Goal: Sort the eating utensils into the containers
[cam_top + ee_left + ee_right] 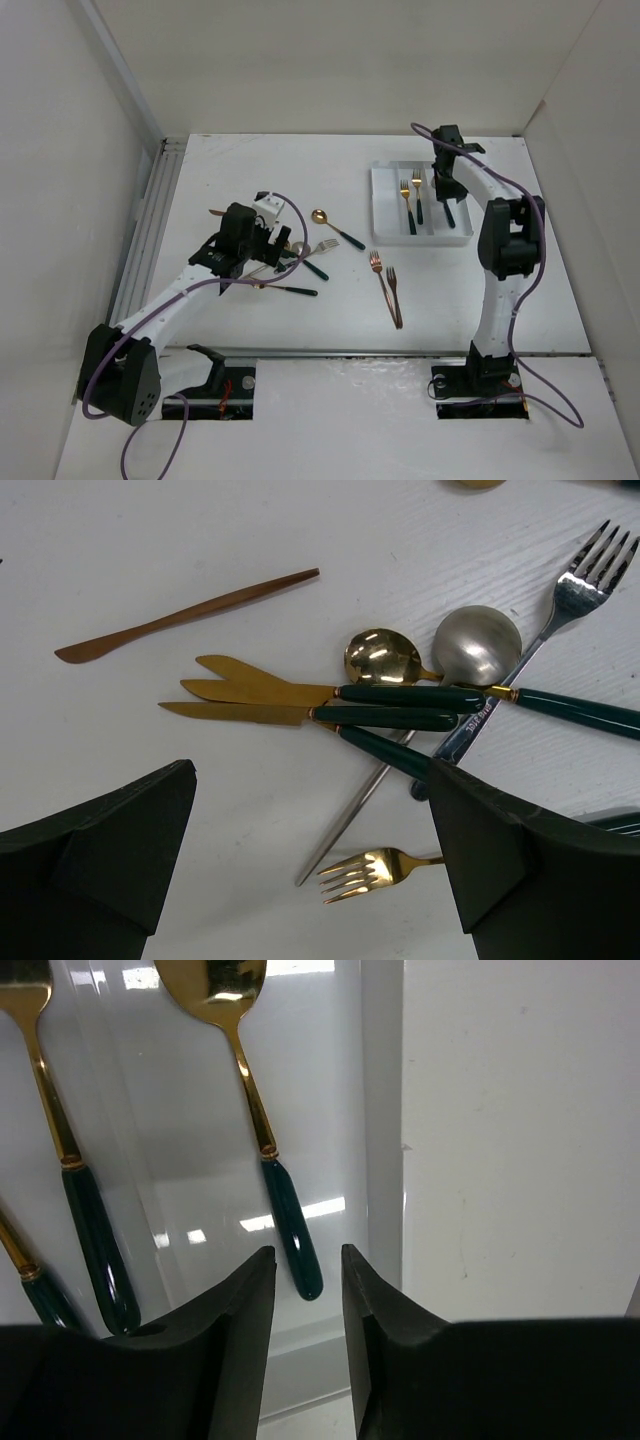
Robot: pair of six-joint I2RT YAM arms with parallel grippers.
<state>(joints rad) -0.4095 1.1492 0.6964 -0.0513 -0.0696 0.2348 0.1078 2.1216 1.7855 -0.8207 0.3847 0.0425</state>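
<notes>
My left gripper (310,780), jaws wide apart, is nearer; knives (250,714) lie left-right, along my closing line. Right gripper (307,1255) narrowly parted, empty.

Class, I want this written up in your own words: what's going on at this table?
Two robot arms are sorting cutlery into a white tray. The right gripper hangs over an end compartment, jaws slightly apart and empty, by the handle of a gold spoon lying there; two forks lie in the tray too. The left gripper is wide open above a heap of knives, spoons and forks on the table. Apart from it lie two copper forks.
</notes>
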